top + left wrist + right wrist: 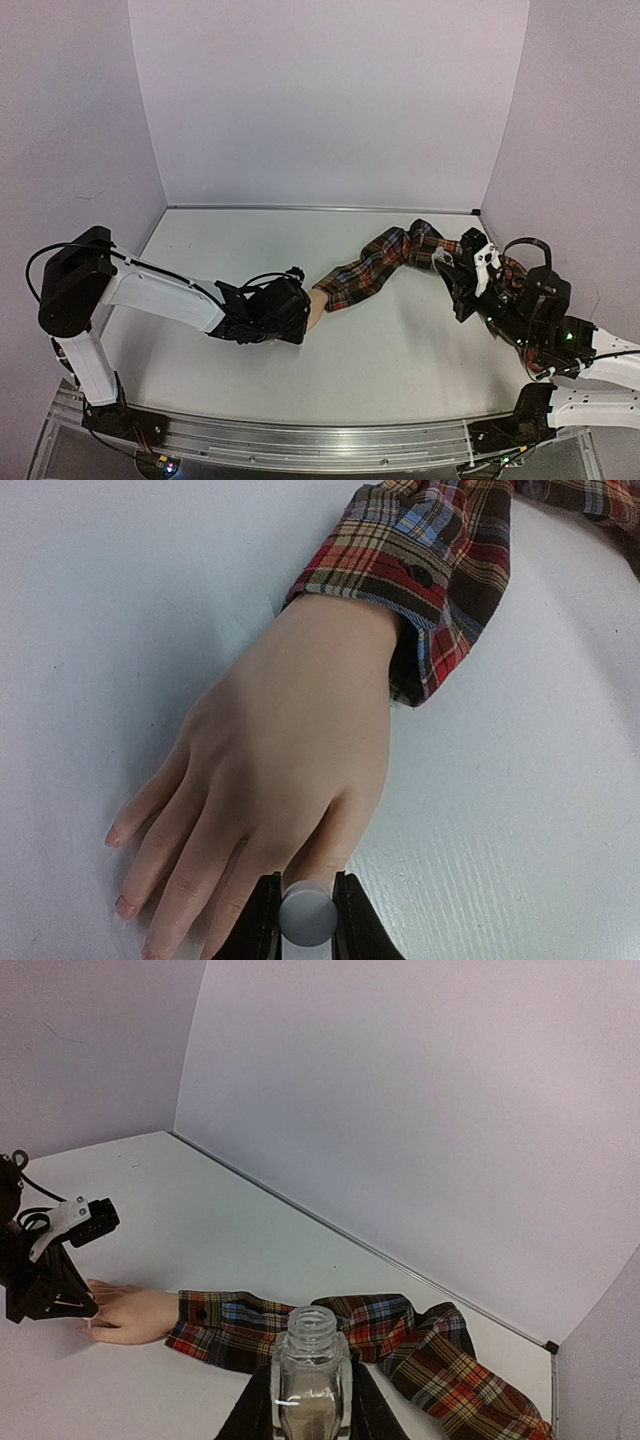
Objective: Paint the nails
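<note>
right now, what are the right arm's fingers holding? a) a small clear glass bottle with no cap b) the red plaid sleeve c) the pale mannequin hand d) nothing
a: the right wrist view shows the small clear glass bottle, neck open, clamped between the right fingers.

High rear overview, two low wrist close-ups (plaid sleeve (375, 268) in all)

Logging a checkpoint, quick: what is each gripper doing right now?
Left gripper: closed, holding the white cap.
Right gripper: closed, holding the open clear bottle.
</note>
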Tool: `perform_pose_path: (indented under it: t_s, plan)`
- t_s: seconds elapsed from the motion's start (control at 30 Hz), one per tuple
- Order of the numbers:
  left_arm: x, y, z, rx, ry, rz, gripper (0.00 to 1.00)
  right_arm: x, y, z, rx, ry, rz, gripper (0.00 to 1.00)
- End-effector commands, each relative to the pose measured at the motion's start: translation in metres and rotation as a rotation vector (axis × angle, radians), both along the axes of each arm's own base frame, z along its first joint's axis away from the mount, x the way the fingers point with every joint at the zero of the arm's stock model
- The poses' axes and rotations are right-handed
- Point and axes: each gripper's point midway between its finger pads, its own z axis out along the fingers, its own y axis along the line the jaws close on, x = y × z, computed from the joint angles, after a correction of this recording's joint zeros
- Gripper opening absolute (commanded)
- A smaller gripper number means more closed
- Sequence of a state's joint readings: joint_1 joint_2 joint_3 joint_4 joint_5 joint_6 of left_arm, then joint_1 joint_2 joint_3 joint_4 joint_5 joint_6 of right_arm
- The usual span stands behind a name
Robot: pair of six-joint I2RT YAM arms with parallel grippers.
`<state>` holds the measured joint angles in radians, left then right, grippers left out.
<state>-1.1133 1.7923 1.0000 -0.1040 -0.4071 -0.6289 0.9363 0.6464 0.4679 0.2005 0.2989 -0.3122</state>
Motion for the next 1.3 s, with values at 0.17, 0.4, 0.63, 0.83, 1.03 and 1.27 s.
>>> perform_pose_path:
  t_s: [0.17,0.4,0.63,0.83,1.03,1.27]
  plan:
    - [0.002,-0.002,-0.004,-0.022,0.004,0.006,0.0,0.002,-0.003,0.012,0.042,-0.018,-0.01,0.0]
    - [0.002,-0.001,-0.006,-0.013,-0.001,0.007,0.0,0.002,-0.003,0.012,0.044,-0.017,-0.008,0.0]
    - [0.003,-0.002,-0.008,-0.007,-0.001,0.004,0.0,0.002,-0.004,0.012,0.044,-0.017,-0.01,0.0]
    - [0.003,0.001,-0.007,0.002,-0.007,0.014,0.0,0.002,-0.003,0.011,0.043,-0.016,-0.008,0.0]
    - [0.003,0.009,-0.006,0.012,-0.013,0.033,0.0,0.002,-0.003,0.011,0.044,-0.016,-0.008,0.0]
    - [0.003,0.014,-0.005,0.022,-0.017,0.045,0.0,0.002,-0.003,0.011,0.043,-0.015,-0.006,0.0]
